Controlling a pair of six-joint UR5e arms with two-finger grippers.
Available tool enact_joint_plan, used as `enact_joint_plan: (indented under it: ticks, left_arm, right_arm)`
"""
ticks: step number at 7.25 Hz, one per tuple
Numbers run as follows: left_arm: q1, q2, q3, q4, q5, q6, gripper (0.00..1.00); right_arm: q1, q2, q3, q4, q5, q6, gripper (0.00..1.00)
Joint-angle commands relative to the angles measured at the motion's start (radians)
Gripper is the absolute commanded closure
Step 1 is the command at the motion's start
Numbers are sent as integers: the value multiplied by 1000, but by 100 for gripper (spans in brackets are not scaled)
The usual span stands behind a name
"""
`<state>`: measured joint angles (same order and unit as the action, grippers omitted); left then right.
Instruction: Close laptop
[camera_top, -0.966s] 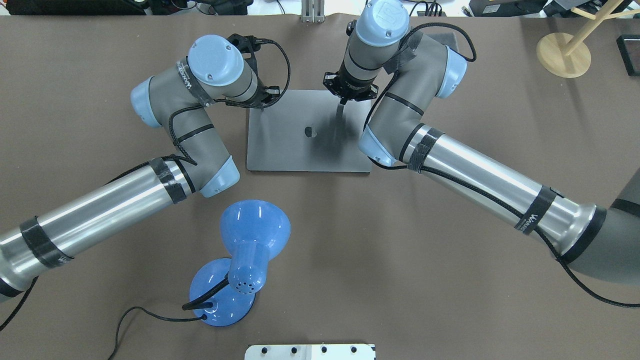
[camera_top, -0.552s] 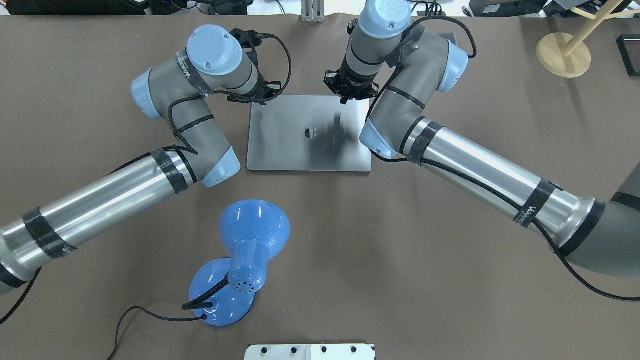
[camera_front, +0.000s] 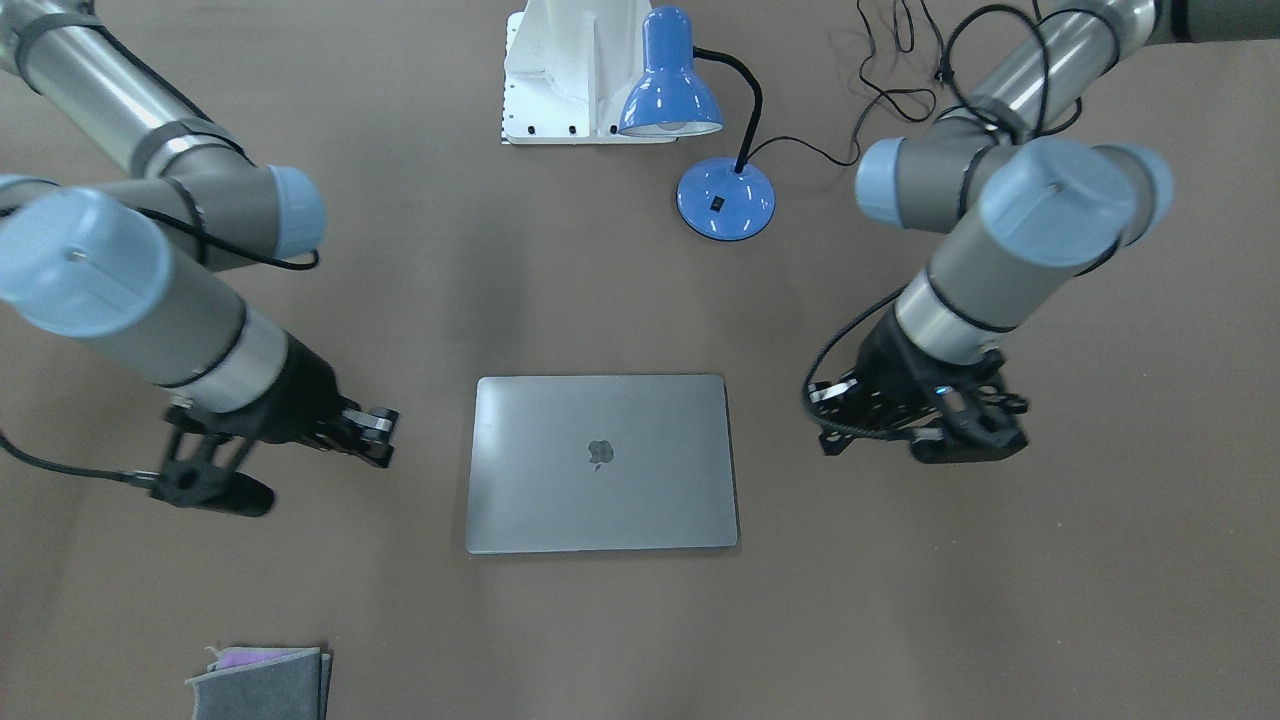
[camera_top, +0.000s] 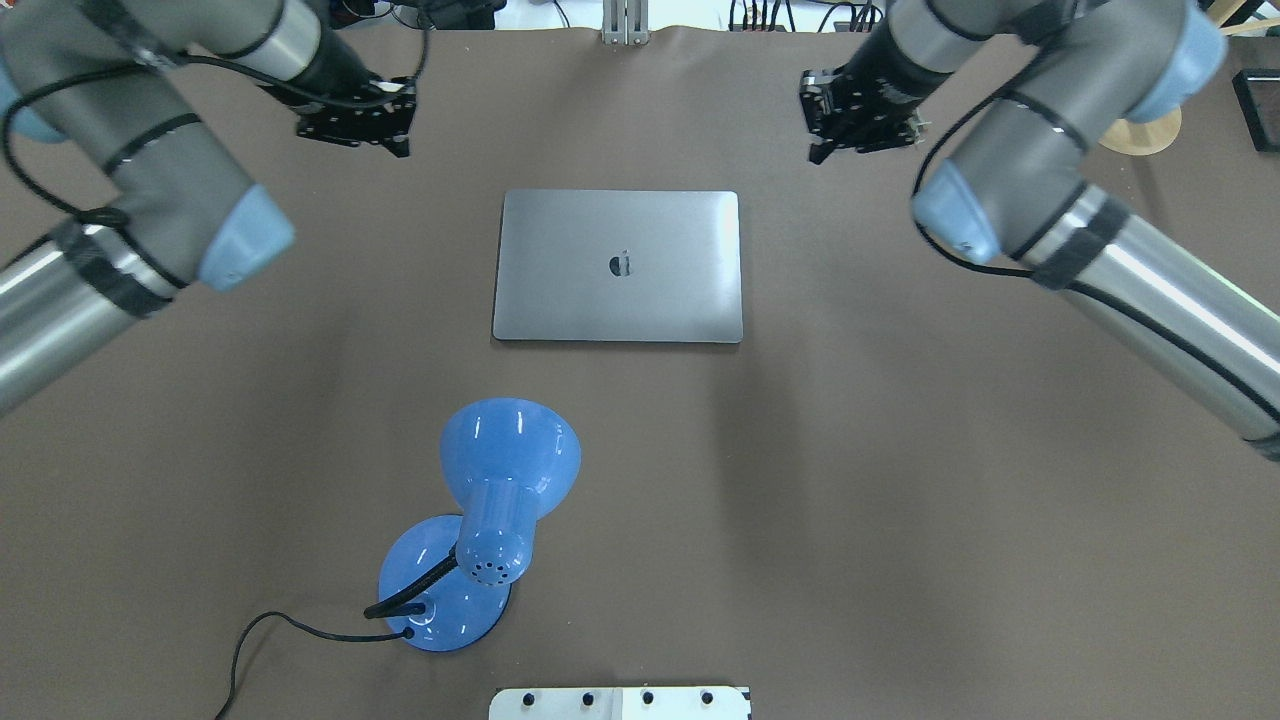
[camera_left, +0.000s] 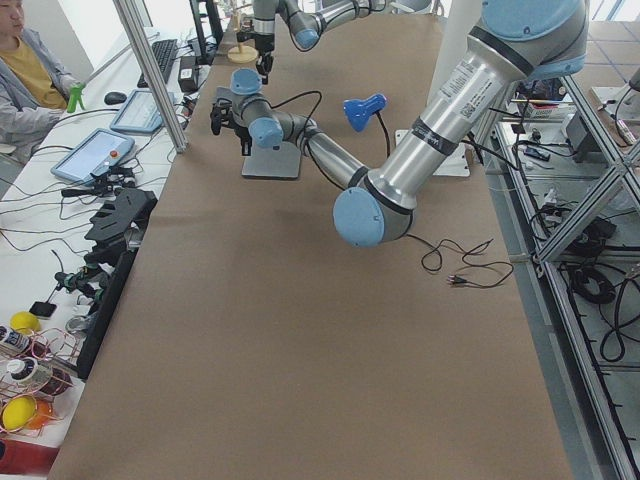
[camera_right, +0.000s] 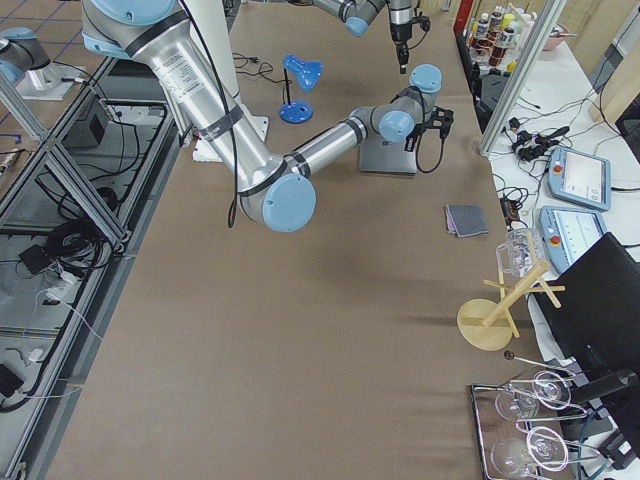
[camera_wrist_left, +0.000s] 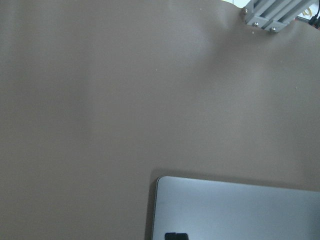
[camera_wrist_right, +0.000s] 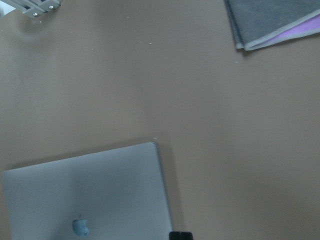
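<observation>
You had the laptop (camera_top: 618, 265) lying shut, lid flat and logo up, in the middle of the brown surface (camera_top: 900, 450). Your left pincer (camera_top: 392, 138) hung off its far left corner and your right pincer (camera_top: 822, 140) off its far right corner, both clear of it. Each wrist view showed one dark tip at its lower edge, so both pincers looked pressed together, holding nothing. A blue desk lamp (camera_top: 500, 500) stood nearer the robot. A folded grey cloth (camera_front: 262, 682) lay well apart.
</observation>
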<state>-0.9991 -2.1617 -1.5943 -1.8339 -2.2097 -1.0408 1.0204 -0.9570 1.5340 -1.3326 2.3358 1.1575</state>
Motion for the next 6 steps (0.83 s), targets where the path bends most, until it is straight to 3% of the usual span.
enact_joint_plan:
  ticks: [1,2,3,4,5,6]
  left_arm:
    - [-164,277,-382,357,-71,395,100]
    - [-267,396,-435,404,-73,600,100]
    - [-396,511,-420,406,-77,844,100]
    - [-433,604,-377,415,-74,1060,100]
    - [-481,646,-321,415,-70,1179,48]
    - [-536,661,-267,413,-68,1252,2]
  right_arm:
    - [177,-289,355,-301,65,-388,100]
    - [243,-375,404,-436,50,-637,100]
    - [335,-491,422,-512,13,-943,100]
    - [424,-558,372,-546,8,-1183,100]
    - [473,-622,338,-547,5,-1285,61]
    - [487,-659,327,-542,-6,-1302,1]
